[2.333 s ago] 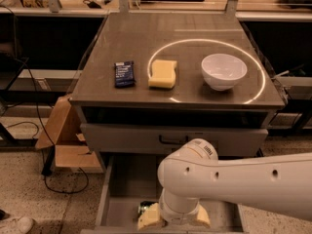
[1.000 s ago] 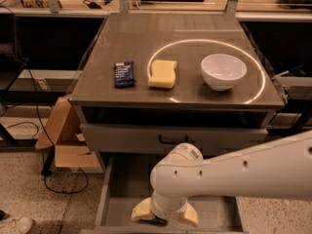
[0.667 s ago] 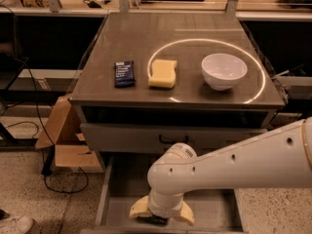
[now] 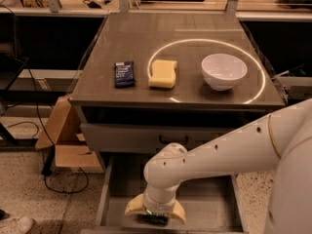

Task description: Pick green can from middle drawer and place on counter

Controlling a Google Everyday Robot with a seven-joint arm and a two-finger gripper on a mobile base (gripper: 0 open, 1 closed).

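Cream-white, the arm has swung further left than a moment ago. Its gripper (image 4: 155,214) now sits low inside the middle drawer (image 4: 209,212), over a dark greenish sliver that looks like the green can (image 4: 152,220); it is open, not gripping. The grey-brown counter (image 4: 195,33) keeps its blue packet (image 4: 124,73), yellow sponge (image 4: 163,73) and white bowl (image 4: 224,70). A cardboard box (image 4: 63,143) stands on the speckled floor (image 4: 29,199).
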